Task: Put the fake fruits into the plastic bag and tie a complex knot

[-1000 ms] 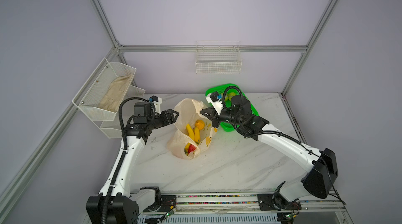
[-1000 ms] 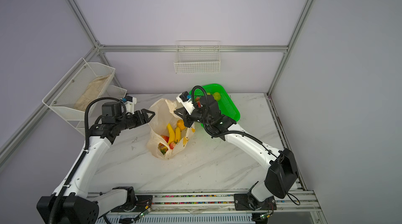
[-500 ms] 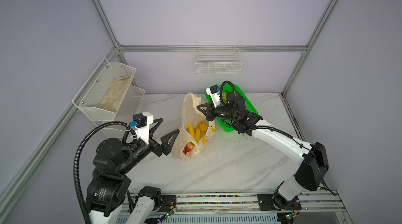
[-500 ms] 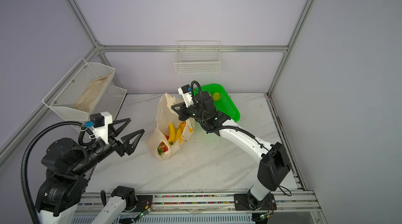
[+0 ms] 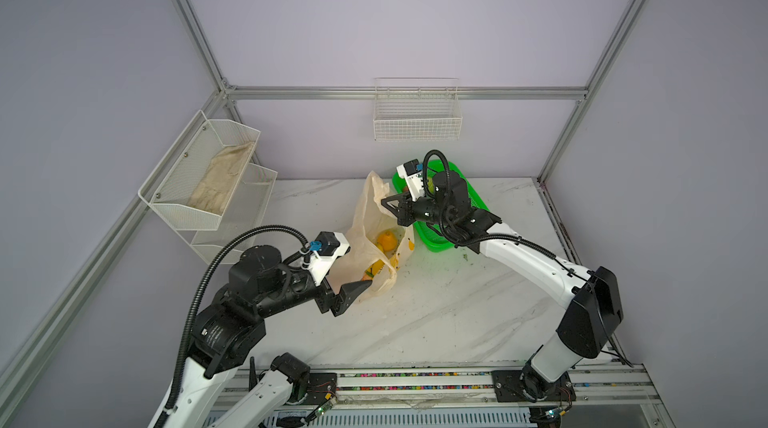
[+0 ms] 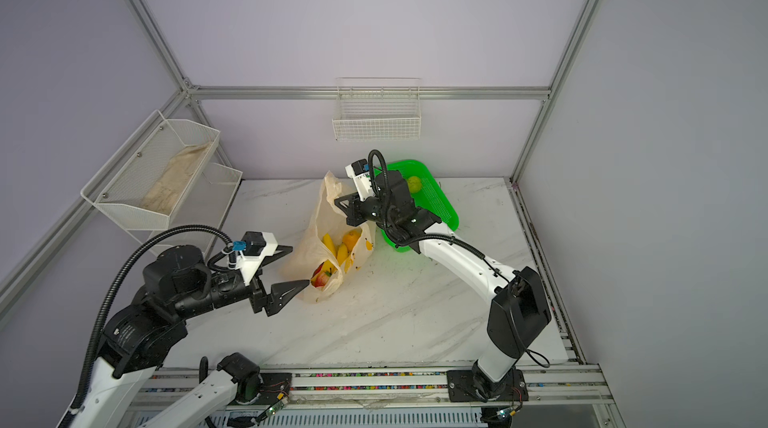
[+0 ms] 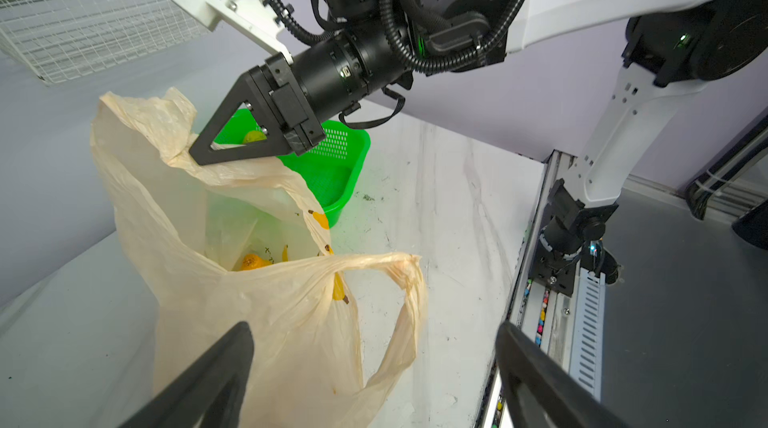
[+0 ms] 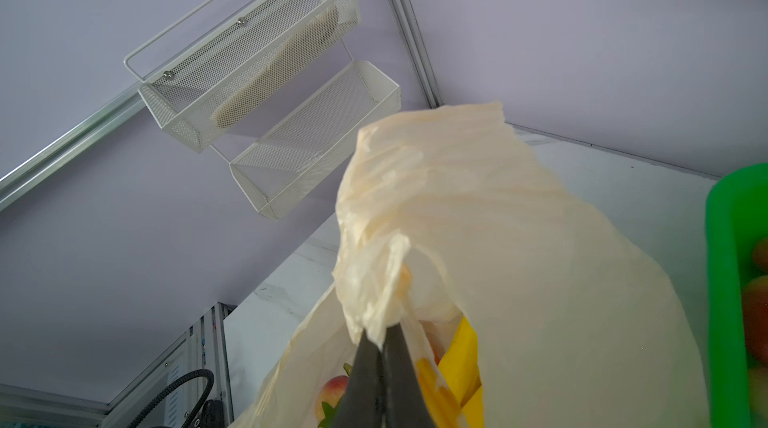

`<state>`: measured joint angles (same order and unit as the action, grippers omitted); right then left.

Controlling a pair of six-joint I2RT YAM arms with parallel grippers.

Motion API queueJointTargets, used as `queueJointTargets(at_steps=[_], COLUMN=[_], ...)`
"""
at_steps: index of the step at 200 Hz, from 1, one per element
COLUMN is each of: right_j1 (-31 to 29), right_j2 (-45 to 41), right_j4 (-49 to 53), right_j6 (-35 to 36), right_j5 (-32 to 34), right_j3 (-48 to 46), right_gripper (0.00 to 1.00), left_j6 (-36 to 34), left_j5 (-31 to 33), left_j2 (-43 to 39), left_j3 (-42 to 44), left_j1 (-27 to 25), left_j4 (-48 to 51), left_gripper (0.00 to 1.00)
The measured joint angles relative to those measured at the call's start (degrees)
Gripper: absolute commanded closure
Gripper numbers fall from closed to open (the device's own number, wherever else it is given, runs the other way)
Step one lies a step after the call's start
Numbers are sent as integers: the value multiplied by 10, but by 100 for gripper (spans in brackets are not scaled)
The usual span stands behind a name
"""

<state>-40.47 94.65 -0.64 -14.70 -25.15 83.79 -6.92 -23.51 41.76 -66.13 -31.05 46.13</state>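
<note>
Beside the plastic bag — left gripper, wide, perhaps clear.

Bright, even, diffuse light; soft shadows; sharp views.

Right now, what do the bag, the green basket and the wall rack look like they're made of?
The plastic bag looks like thin cream film, slightly glossy: it crinkles and green shows through. The green basket seems moulded plastic, glossy, with perforated walls. The wall rack is probably white-coated metal mesh, matte, wire-rimmed.
</note>
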Motion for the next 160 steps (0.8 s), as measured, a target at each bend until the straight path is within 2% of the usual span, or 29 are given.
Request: queueJointTargets(at_steps=[30,52,63,105,114,128,160], right_j1=[7,10,12,16,16,16,16], right_j2=[3,3,3,3,3,3,1], right_j4=[5,5,5,5,5,5,5], right_j6=[5,10,13,15,15,15,15], right_j5=[-1,-4,-4,-6,-7,-7,-3], right_j3=[0,0,0,0,0,0,-1], right_gripper=[100,100,100,100,100,100,100], left_j6=[-14,-19,-18,-22,-21,-20,-15], left_j5=[77,109,115,134,136,135,132], left_j2=[39,67,84,149,161,175,195], left_j3=[5,8,8,8,8,8,12], left_j1=[-107,-156,-165,-178,-178,-179,-180], left_j4=[3,8,8,0,-5,-16,-65], left_gripper=[20,31,35,37,40,47,76])
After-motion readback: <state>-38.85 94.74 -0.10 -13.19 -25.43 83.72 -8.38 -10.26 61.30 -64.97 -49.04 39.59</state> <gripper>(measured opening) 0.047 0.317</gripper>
